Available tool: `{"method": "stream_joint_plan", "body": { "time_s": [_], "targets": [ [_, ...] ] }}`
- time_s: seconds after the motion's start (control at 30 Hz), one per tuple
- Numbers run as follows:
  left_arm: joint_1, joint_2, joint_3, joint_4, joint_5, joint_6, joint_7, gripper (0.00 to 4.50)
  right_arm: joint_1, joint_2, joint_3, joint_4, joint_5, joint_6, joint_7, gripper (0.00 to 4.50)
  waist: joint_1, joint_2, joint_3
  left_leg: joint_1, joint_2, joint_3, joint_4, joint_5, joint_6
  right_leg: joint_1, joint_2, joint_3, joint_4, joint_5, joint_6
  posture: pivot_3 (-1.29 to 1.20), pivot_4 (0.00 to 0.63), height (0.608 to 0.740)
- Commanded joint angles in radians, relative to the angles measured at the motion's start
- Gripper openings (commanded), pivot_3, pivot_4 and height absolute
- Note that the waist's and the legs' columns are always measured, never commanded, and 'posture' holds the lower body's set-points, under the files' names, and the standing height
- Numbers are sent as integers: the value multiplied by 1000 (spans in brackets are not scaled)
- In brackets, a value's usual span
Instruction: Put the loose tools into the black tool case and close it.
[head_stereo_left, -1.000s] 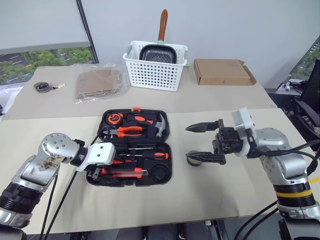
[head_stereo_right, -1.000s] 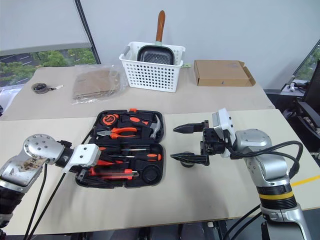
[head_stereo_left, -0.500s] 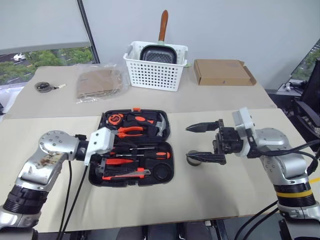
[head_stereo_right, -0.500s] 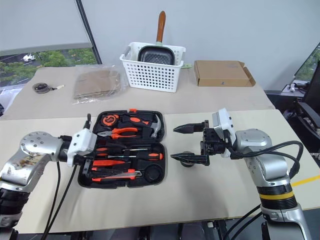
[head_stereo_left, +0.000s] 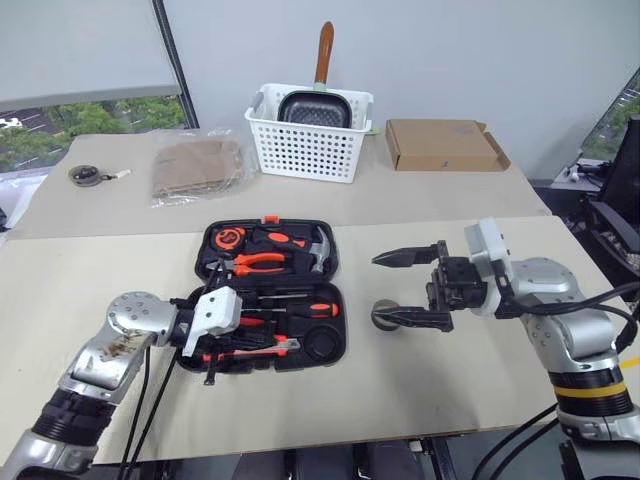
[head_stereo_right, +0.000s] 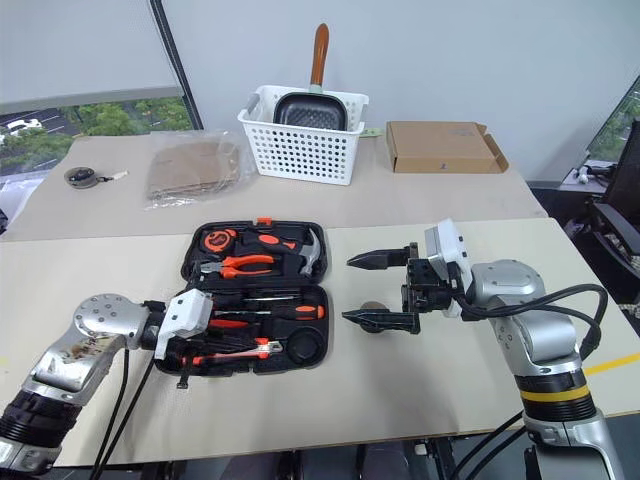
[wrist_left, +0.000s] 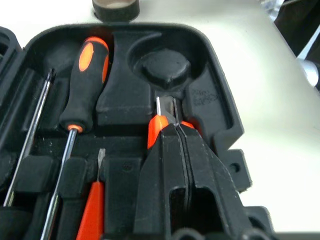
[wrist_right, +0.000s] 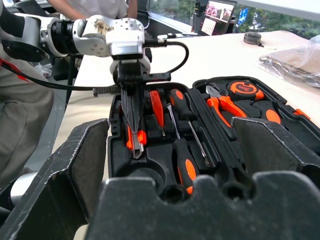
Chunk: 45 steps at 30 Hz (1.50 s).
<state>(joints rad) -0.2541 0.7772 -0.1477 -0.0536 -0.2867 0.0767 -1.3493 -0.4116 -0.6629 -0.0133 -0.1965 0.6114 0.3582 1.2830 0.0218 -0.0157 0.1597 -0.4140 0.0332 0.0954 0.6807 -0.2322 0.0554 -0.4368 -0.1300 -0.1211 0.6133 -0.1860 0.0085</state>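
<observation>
Case (head_stereo_left: 272, 290) lies open mid-table, most tools seated; left gripper (wrist_left: 175, 127) is closed empty over the knife (head_stereo_left: 250, 347), right gripper (head_stereo_left: 412, 288) is held wide above the tape ring (head_stereo_left: 384, 313), judged next for pickup.

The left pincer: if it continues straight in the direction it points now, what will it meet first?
Probably the round recess of the black tool case, just beyond the shut left pincer. Farther on lies the small tape ring. Depth is uncertain.
</observation>
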Motion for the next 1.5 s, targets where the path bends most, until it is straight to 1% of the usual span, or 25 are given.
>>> {"method": "stream_joint_plan", "body": {
  "time_s": [0.03,0.2,0.27,0.5,0.6,0.63,0.7,0.8,0.83,0.87,0.97,1.1,1.13,1.2,1.27,1.33,1.37,1.4,1.43,1.47,1.5],
  "targets": [
    [3,-9,-40,87,79,-58,18,29,-5,-14,-26,-38,22,0,-2,4500,4,2,-1,0,0,0,0,0,0,0,0,0,0,0,0,0,150,700],
    [10,-21,-75,158,109,-124,12,29,-4,-21,-29,-40,24,4,0,4500,11,9,-5,6,0,0,0,0,-1,2,-1,0,0,0,-1,0,150,700],
    [18,-24,-79,171,104,-129,13,29,-2,-24,-31,-42,25,5,-2,4500,14,11,-7,8,1,0,0,-5,-8,2,-1,0,0,-1,-3,0,150,700],
    [14,-32,-81,220,114,-162,27,29,16,-34,-25,-50,16,7,-8,4500,15,16,-11,9,1,1,0,-4,-8,2,0,0,1,-1,-2,0,150,700],
    [-1,-46,-50,204,78,-149,43,29,31,-56,-9,-43,-27,-2,-15,4500,17,16,-11,9,1,1,0,-4,-8,2,0,-1,2,-1,-2,0,150,700],
    [-5,-49,-24,179,46,-134,52,29,42,-72,3,-38,-62,-13,-22,4500,18,16,-11,9,1,1,0,-4,-8,2,0,-1,2,-1,-2,0,150,700],
    [-9,-50,25,114,-24,-65,68,29,59,-97,19,-30,-113,-25,-33,4500,19,16,-10,9,1,1,1,-4,-8,2,0,-1,1,-2,-4,0,150,700],
    [-29,-32,112,-3,-112,54,129,29,82,-132,50,-24,-204,-18,-82,4500,16,12,-9,3,1,1,1,-3,-9,1,0,0,1,-1,-3,0,150,700],
    [-33,-23,136,-37,-146,105,137,541,85,-139,63,-25,-231,-19,-92,4500,15,12,-8,0,1,1,2,-3,-8,-1,0,0,1,0,0,0,150,700],
    [-37,-6,164,-77,-195,151,128,813,85,-143,79,-29,-253,-18,-98,4500,15,12,-8,-1,1,1,2,1,-1,-2,0,0,1,1,0,0,150,700],
    [-50,49,224,-166,-298,254,98,1986,69,-149,121,-37,-295,10,-115,4500,8,12,-8,-1,1,1,0,1,0,-2,0,0,0,1,0,0,150,700],
    [-55,120,264,-245,-356,344,87,3403,41,-139,182,-9,-363,37,-150,4500,2,11,-8,-1,1,1,-1,-1,-1,-2,1,0,0,-1,-2,0,150,700],
    [-54,128,274,-263,-371,363,94,3926,40,-141,193,-10,-370,44,-148,4500,1,11,-8,-1,0,1,-1,-1,-1,-2,1,0,-1,-2,-2,0,150,700],
    [-48,135,297,-299,-396,392,112,4475,35,-142,212,-9,-381,64,-144,4500,-1,9,-7,-1,0,1,-1,-1,-1,-2,1,0,-1,-2,-2,0,150,700],
    [-35,141,310,-335,-412,415,130,4500,30,-147,230,3,-401,72,-145,3996,-1,8,-6,-1,0,1,0,-1,-1,-2,1,0,-1,-2,-2,0,150,700],
    [-24,145,320,-371,-431,440,149,4500,29,-149,245,15,-418,62,-142,3713,-3,8,-6,-1,0,1,0,-1,-1,-1,1,0,-1,-2,-2,0,150,700],
    [-17,147,326,-391,-441,454,158,4500,27,-146,254,18,-425,64,-142,3248,-4,8,-6,-1,0,1,0,-1,-1,-1,1,0,-1,-2,-2,0,150,700],
    [-13,148,329,-405,-448,465,166,4500,25,-145,259,21,-430,66,-141,2955,-4,8,-6,-1,0,1,0,-1,-1,-1,1,0,-1,-2,-2,0,150,700],
    [-5,153,332,-417,-455,475,172,4500,21,-139,266,27,-440,64,-145,2515,-5,7,-6,-1,0,1,0,-1,-1,-1,1,0,-1,-2,-2,0,150,700],
    [4,159,335,-428,-458,484,175,4500,17,-136,272,33,-450,61,-149,2226,-5,7,-6,-1,1,0,0,-1,-1,-1,1,0,-1,-2,-2,0,150,700],
    [8,163,336,-435,-460,491,178,4500,13,-134,277,39,-458,53,-150,1787,-7,7,-6,-1,1,0,0,-1,-1,-1,1,0,0,-2,-2,0,150,700]
  ]
}}
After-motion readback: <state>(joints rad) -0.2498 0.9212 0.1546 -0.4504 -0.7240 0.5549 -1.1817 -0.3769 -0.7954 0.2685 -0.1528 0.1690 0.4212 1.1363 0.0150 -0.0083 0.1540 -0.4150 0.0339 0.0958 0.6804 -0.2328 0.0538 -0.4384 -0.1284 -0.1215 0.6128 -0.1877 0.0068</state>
